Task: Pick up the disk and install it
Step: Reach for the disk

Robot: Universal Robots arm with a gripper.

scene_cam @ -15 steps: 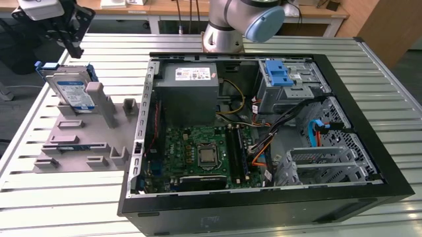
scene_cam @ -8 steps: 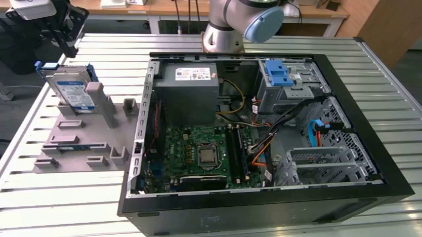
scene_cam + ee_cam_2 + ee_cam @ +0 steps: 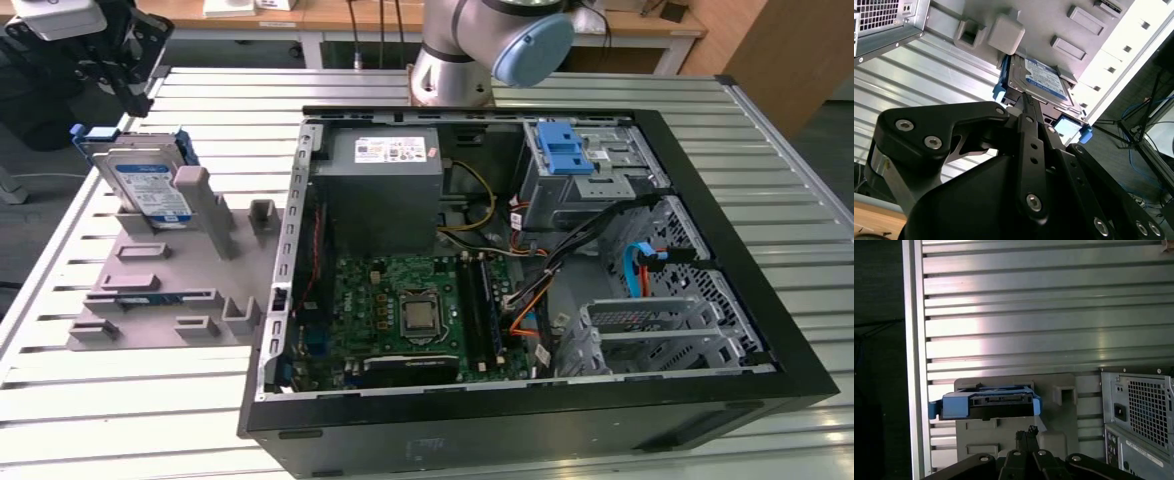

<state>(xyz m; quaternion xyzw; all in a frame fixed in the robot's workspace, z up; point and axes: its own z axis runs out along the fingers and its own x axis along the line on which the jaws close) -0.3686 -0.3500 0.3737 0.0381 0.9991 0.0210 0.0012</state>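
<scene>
We count one disk (image 3: 144, 180) in its blue carrier, one grey holder stand (image 3: 160, 290) under it, one open computer case (image 3: 507, 440), one power supply (image 3: 387, 190), one motherboard (image 3: 387, 290) with one processor socket (image 3: 420, 317), one light-blue latch (image 3: 566, 150), one robot arm (image 3: 481, 50) with one claw (image 3: 1026, 432), and one slatted bench (image 3: 134, 400).

Bench (image 3: 120, 420): ribbed aluminium slats. In the exterior view, the open computer case (image 3: 534, 430) sits from centre to 4 o'clock. A grey plastic rack (image 3: 140, 295) lies at 9 o'clock, just beside the case. The arm base (image 3: 447, 75) is at 12 o'clock.
</scene>
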